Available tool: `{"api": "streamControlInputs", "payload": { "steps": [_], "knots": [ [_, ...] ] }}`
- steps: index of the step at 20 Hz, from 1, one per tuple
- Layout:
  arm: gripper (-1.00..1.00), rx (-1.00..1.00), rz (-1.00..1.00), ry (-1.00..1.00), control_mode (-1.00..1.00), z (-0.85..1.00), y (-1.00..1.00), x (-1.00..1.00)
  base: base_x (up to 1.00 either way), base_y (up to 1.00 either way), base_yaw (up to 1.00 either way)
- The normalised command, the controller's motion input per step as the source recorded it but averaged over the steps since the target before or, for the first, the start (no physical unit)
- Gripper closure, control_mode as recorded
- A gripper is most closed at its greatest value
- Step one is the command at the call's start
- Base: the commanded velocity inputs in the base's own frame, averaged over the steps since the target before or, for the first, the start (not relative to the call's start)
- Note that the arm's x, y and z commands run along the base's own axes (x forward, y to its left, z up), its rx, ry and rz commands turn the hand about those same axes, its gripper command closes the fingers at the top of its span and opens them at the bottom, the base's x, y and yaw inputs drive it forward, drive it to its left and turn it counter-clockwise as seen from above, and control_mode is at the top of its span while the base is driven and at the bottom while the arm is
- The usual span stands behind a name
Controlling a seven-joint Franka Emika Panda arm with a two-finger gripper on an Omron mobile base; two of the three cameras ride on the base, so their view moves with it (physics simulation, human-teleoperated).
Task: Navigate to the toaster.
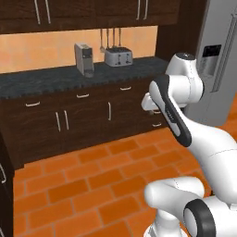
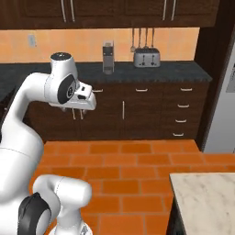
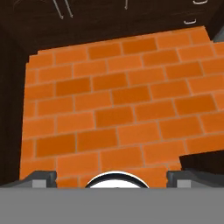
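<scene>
- Left base view: the toaster (image 1: pixel 118 57) sits at the counter's (image 1: pixel 55 81) back, near its right end; open brick floor (image 1: pixel 92 185) lies before the cabinets.
- Right base view: the end effector (image 2: pixel 78 113) hangs over bare floor.
- Hand view: fingertips (image 3: pixel 41 178) spread wide, holding nothing.

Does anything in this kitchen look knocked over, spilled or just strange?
Nothing stands out. The toaster and the coffee machine stand upright on the dark counter, utensils hang straight on the wall behind, the cabinet doors are shut, and the orange brick floor shows no spill.
</scene>
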Motion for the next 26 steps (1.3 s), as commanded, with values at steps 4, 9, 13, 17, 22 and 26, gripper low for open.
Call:
{"api": "streamControlInputs", "payload": {
  "steps": [4,9,13,17,22,26],
  "knots": [
    [-1.00,0.00,0.00,0.00,1.00,0.00,0.00,0.00,1.00,0.15,-0.20],
    [-1.00,0.00,0.00,0.00,1.00,0.00,0.00,0.00,1.00,-0.05,-0.10],
    [-1.00,0.00,0.00,0.00,1.00,0.00,0.00,0.00,1.00,-0.37,0.00],
    [-1.00,0.00,0.00,0.00,1.00,0.00,0.00,0.00,1.00,-0.67,0.01],
    [-1.00,0.00,0.00,0.00,1.00,0.00,0.00,0.00,1.00,-0.59,0.13],
    [-1.00,0.00,0.00,0.00,1.00,0.00,0.00,0.00,1.00,-0.26,0.25]
  ]
}}
